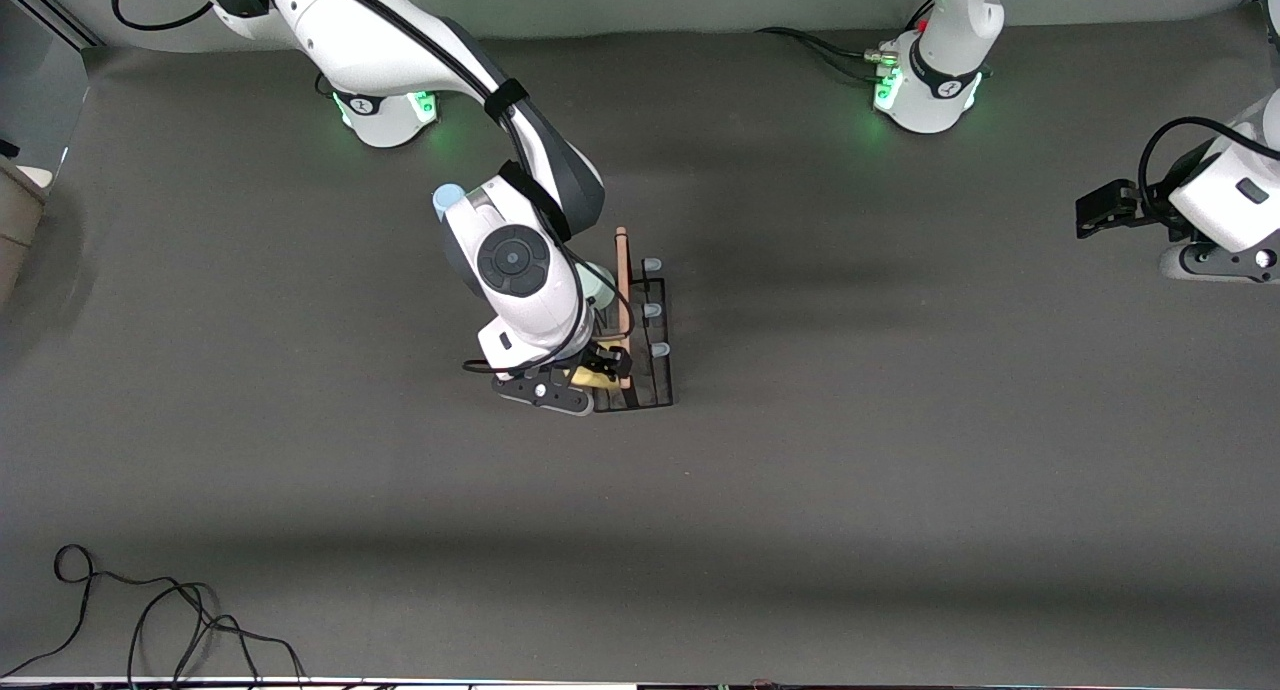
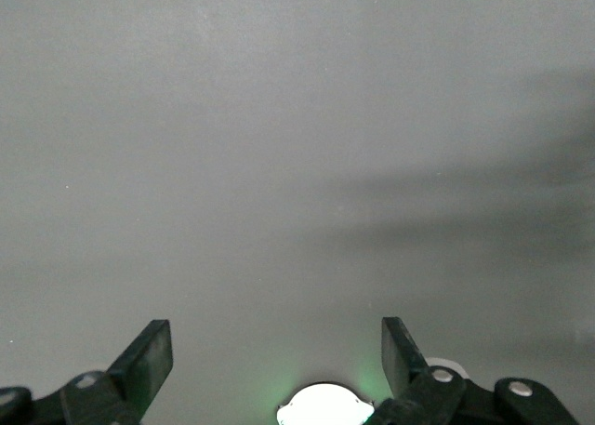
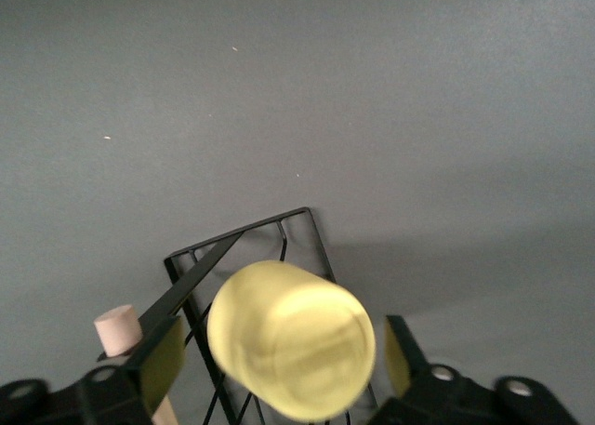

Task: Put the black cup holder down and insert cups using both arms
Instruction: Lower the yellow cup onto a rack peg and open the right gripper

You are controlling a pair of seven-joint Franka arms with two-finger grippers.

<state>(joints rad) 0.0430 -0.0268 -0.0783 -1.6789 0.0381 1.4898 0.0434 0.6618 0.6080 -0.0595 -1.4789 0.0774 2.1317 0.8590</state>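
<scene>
Matt grey table covering (image 1: 900, 450), cloth-like, faintly creased. Thin black wire on the cup holder (image 1: 655, 370), smooth and slightly satin; pale unvarnished wood on its handle (image 1: 622, 270), matt at the cut end. Smooth yellow plastic on the cup (image 3: 293, 337), soft sheen, faintly translucent. Glossy white plastic shells on the arms, with matt black bands. Matt black plastic on both grippers' fingers (image 2: 149, 355).

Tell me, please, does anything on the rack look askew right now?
The yellow cup sits tilted on the rack, bottom up, between the right gripper's open jaws. It leans off vertical rather than sitting square. Nothing else stands out; the left gripper waits open over bare table.
</scene>
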